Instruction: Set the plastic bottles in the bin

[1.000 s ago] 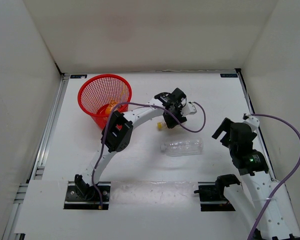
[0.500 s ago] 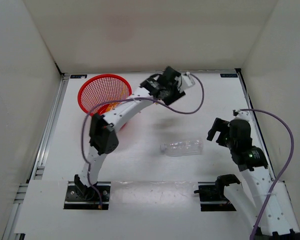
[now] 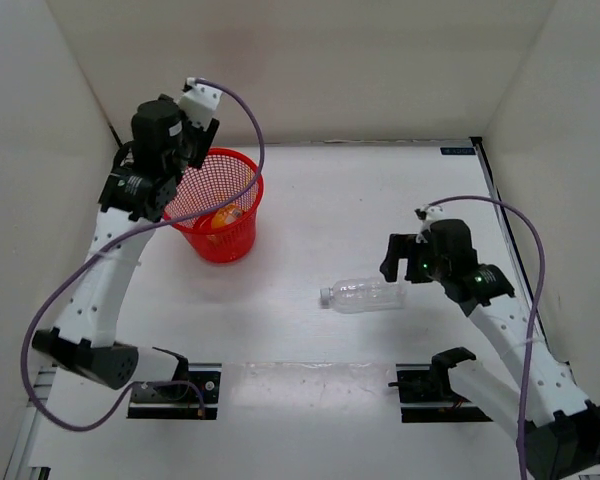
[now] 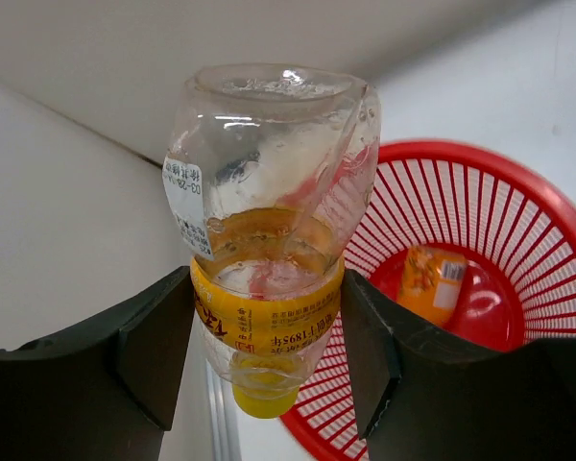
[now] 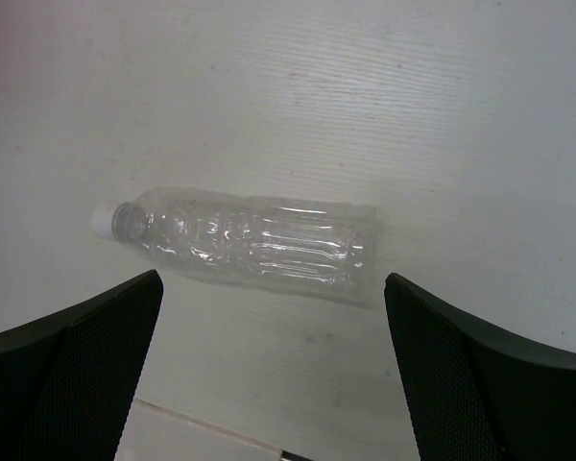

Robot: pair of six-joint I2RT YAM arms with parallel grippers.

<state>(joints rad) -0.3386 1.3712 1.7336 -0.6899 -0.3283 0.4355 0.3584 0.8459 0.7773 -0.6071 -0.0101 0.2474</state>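
Observation:
My left gripper (image 4: 267, 317) is shut on the small clear bottle with the yellow cap (image 4: 269, 230) and holds it cap-down over the left rim of the red mesh bin (image 3: 220, 205). In the top view the left gripper (image 3: 175, 150) is raised at the bin's far left. The orange bottle (image 4: 432, 283) lies inside the bin, and it also shows in the top view (image 3: 225, 215). The larger clear bottle with the white cap (image 3: 365, 295) lies on its side on the table. My right gripper (image 5: 269, 317) is open and hovers just above and beside it, as the top view (image 3: 405, 262) also shows.
White walls close in the table at the back and both sides. A metal rail (image 3: 105, 260) runs along the left edge. The two arm bases (image 3: 170, 385) stand at the near edge.
My left arm swung the yellow-capped bottle from the table's middle to above the bin's left rim. My right gripper moved left and down toward the large clear bottle.

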